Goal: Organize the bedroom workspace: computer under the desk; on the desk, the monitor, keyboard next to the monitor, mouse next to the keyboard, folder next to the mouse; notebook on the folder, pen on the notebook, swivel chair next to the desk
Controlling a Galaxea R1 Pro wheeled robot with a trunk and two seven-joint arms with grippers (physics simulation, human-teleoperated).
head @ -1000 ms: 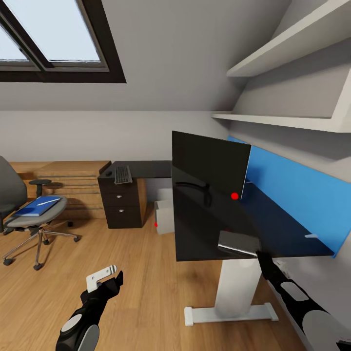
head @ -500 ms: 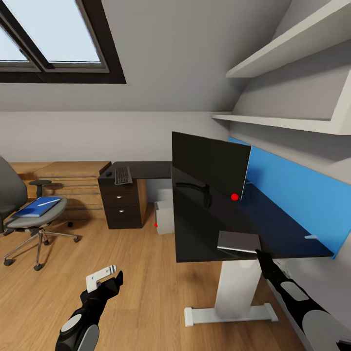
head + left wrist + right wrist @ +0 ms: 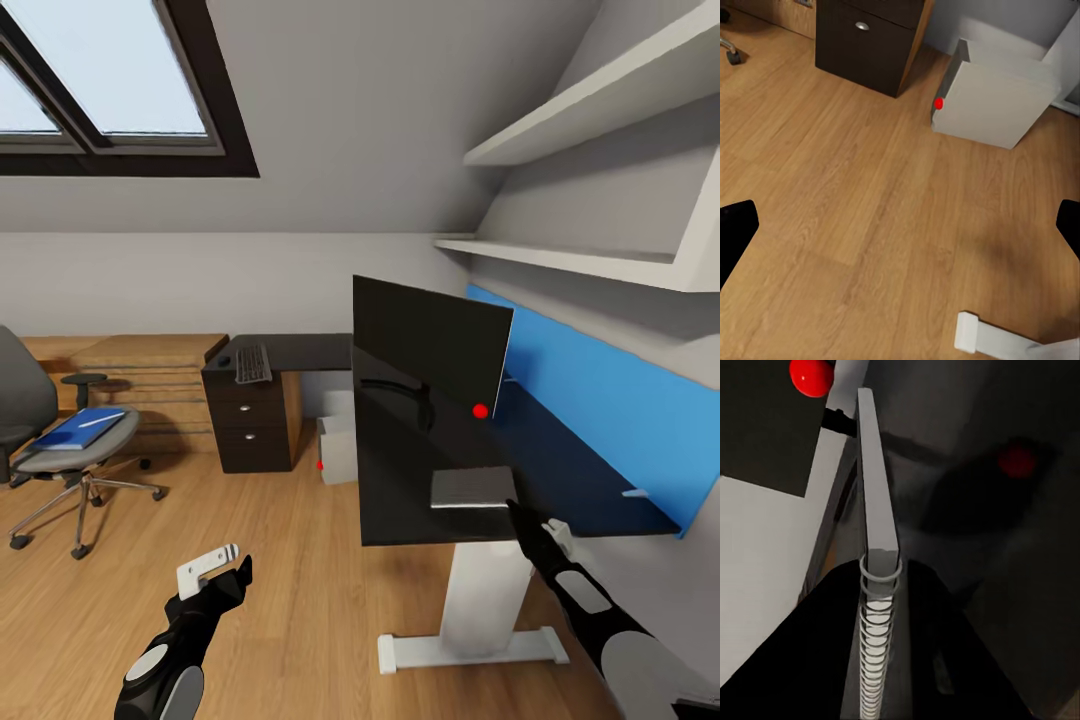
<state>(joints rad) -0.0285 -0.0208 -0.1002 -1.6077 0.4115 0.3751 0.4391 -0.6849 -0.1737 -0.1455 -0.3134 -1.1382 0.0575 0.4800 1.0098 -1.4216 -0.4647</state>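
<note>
The right hand [image 3: 512,508] pinches a flat grey notebook with a wire ring spine [image 3: 472,489] at the near edge of the long black counter [image 3: 560,470]. The notebook now lies flatter and further left than before. The left hand [image 3: 215,572] is spread wide over the wooden floor [image 3: 855,195]. The bright blue folder [image 3: 78,428] lies on the grey padded swivel chair [image 3: 60,450].

Skylight window [image 3: 100,90] with dark frame in sloped ceiling; two white wall shelves [image 3: 590,255] mounted above a blue wall panel [image 3: 600,400]; light wooden drawer cabinet [image 3: 140,375] against far wall; wood plank floor [image 3: 280,560] throughout.
</note>
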